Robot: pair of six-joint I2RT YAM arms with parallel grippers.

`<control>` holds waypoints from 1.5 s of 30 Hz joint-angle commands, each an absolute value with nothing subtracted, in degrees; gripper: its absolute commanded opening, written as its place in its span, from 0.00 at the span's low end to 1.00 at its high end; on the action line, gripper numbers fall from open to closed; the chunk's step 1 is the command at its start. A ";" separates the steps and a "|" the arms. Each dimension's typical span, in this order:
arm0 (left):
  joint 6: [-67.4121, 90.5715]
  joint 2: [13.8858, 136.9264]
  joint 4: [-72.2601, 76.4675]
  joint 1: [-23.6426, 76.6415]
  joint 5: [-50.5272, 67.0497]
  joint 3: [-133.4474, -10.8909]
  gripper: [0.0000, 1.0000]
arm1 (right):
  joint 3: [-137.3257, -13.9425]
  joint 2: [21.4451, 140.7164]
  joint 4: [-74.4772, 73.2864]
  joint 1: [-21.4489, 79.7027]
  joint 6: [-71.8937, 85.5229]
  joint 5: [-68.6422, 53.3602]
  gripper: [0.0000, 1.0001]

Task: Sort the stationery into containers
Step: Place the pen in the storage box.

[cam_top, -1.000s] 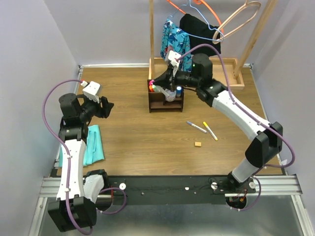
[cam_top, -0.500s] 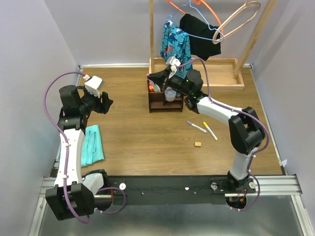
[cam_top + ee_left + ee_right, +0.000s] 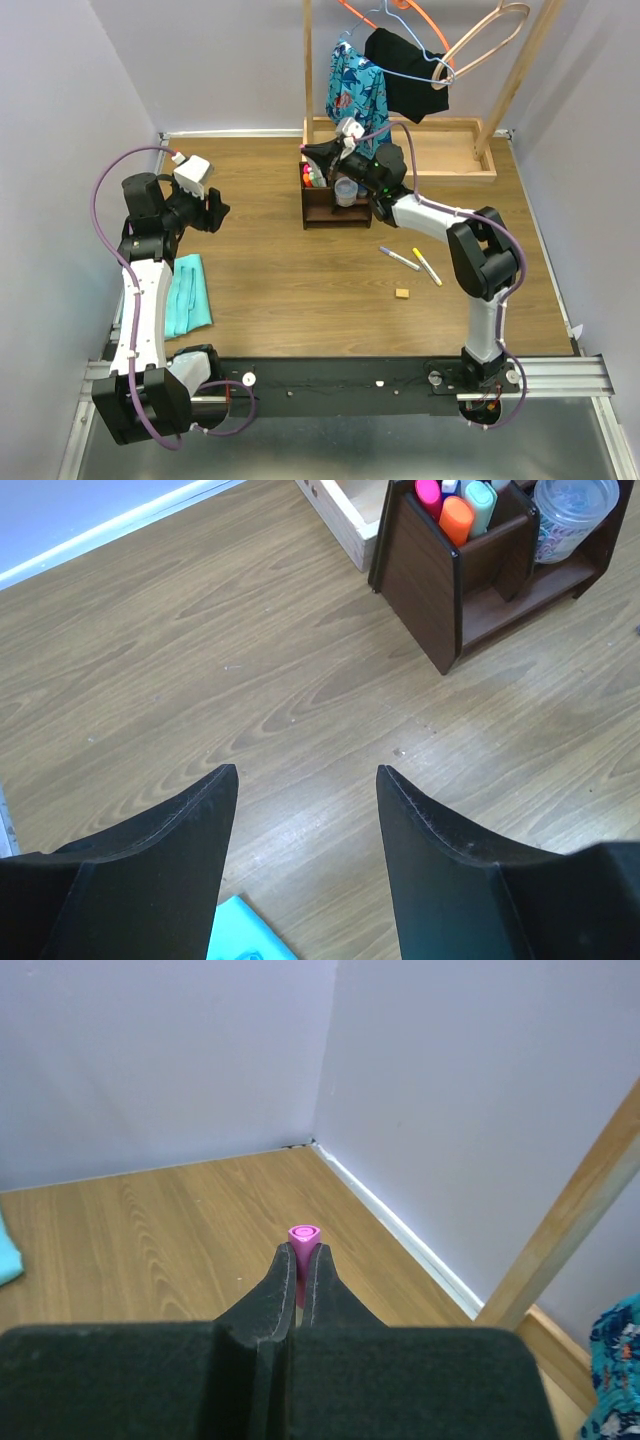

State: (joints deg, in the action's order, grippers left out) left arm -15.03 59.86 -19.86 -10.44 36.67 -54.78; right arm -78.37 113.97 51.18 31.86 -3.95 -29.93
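From above, my right gripper (image 3: 318,158) hangs at the organizer's (image 3: 337,208) far left corner. A dark-capped marker (image 3: 400,259), a yellow marker (image 3: 427,266) and an eraser (image 3: 402,293) lie on the counter (image 3: 280,280).

My left wrist view shows my left gripper (image 3: 305,780) wide and empty, well apart from the organizer (image 3: 430,600).

In my right wrist view the jaws pinch a pink marker (image 3: 304,1234).

Wooden table (image 3: 280,280) carries organizer (image 3: 322,208), dark-capped marker (image 3: 399,258), yellow-capped marker (image 3: 427,266), eraser (image 3: 402,293), teal cloth (image 3: 190,295), rack tray (image 3: 460,176)
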 commanded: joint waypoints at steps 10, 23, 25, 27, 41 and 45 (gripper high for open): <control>-16.08 59.68 -20.48 -11.25 35.51 -53.44 0.67 | -80.77 119.18 54.05 30.06 -3.78 -25.05 0.00; -16.00 56.78 -21.27 -11.25 35.60 -51.07 0.67 | -73.66 118.75 55.20 30.06 -3.69 -22.15 0.01; -15.73 55.73 -20.92 -11.34 35.60 -50.54 0.67 | -72.17 117.08 55.02 30.06 -4.57 -21.54 0.01; -15.65 55.11 -20.83 -11.42 35.68 -50.01 0.67 | -70.14 115.93 54.67 30.15 -5.27 -21.27 0.00; -12.75 53.17 -15.04 -12.13 37.53 -48.34 0.67 | -67.68 100.83 38.26 30.06 -12.12 -19.60 0.47; -10.81 53.79 -10.57 -12.13 38.49 -46.94 0.67 | -65.22 92.21 25.25 30.15 -19.57 -18.90 0.54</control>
State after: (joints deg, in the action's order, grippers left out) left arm -13.34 53.95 -16.73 -11.68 36.60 -48.77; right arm -67.31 100.40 39.35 30.26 -11.18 -21.10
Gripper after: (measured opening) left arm 0.669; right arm 0.500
